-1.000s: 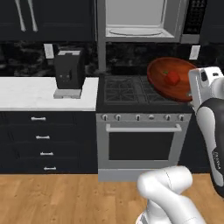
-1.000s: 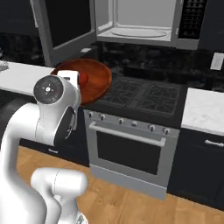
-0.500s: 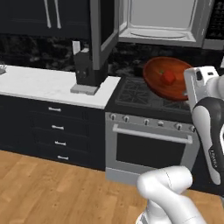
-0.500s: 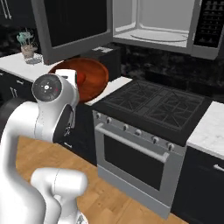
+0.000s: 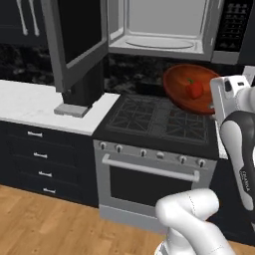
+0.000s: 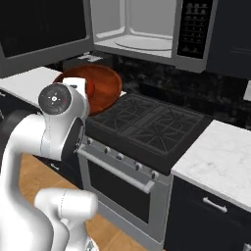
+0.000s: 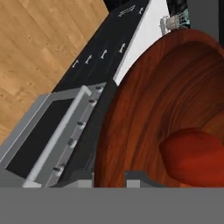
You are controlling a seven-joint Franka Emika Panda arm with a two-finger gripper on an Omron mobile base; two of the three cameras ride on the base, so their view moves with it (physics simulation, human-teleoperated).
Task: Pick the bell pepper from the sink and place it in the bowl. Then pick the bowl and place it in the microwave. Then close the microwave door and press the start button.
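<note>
As the base has driven during the last second, both base views have shifted together: one second ago the steel oven stood in the middle and the microwave was cut by the top edge, and now we see the boxy microwave with light grey interior (image 5: pixel 159 30) much closer and more fully, with its round glass turntable (image 5: pixel 158 44) lying bare inside. We judge this as a move of the cameras, not of the kitchen things. The big grey-framed microwave door with dark glass (image 5: pixel 74 45) stands wide open to the left. For the task this means that the first step is done and we are in the carrying step: the bowl is on its way to the open microwave and is not yet inside.

The wide shallow reddish-brown bowl (image 5: pixel 191 89) hangs tilted in the air over the black gas stove top (image 5: pixel 154 119), below the microwave opening and a little to its right. The small round red bell pepper (image 5: pixel 194 89) lies inside the bowl, against its lower wall.

In the hand view, the two-finger gripper (image 7: pixel 109 178) is narrowly open, and its grey tips stand on both sides of the bowl's rim. We judge that it pinches the rim and holds the bowl this way, with the pepper just beside it.
</note>
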